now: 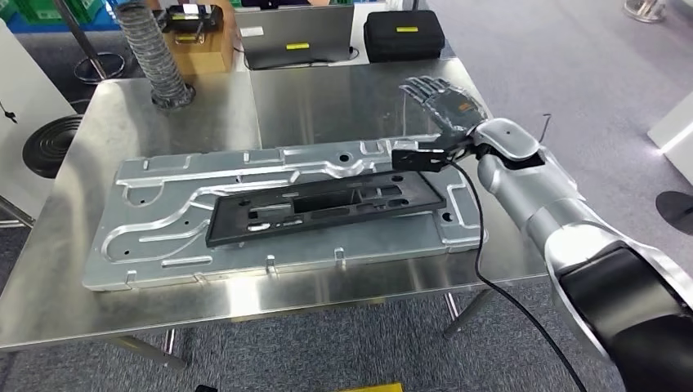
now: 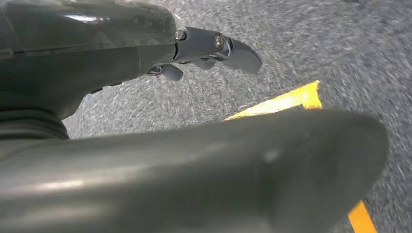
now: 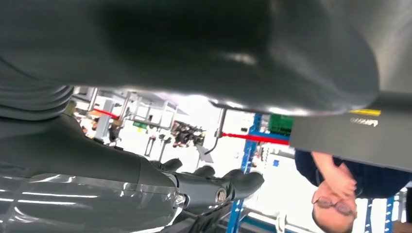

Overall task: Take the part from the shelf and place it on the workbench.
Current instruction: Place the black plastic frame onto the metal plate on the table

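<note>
- Currently, a black flat part (image 1: pixel 327 208), long and roughly rectangular with several rectangular cut-outs, is seen lying on a large silver cast-metal plate (image 1: pixel 163 212). The plate carries raised ribs, curved channels and small holes, and has a dull matte finish.
- The plate is rested on a workbench (image 1: pixel 343 94) with a brushed, reflective steel top. The part is set slightly askew, its right end higher in the head view than its left.
- The right hand (image 1: pixel 445 106) is held above the right end of the plate with fingers spread apart and extended. Nothing is gripped, and no contact with the part is seen. Its shell is translucent over dark fingers, and the forearm is polished silver.
- A black cable (image 1: pixel 482 245) is run from the right wrist down past the bench edge.
- In the left wrist view, the left hand (image 2: pixel 214 48) is seen over grey speckled floor (image 2: pixel 316 43) crossed by a yellow line (image 2: pixel 291 99). Its dark fingers are apart and nothing is held.
- At the far edge of the bench, a ribbed grey hose (image 1: pixel 155 57), a grey laptop (image 1: pixel 302 33) and a black case (image 1: pixel 403 34) are noted.
- In the right wrist view, a person (image 3: pixel 340 189) in dark blue is seen beyond the hand.
</note>
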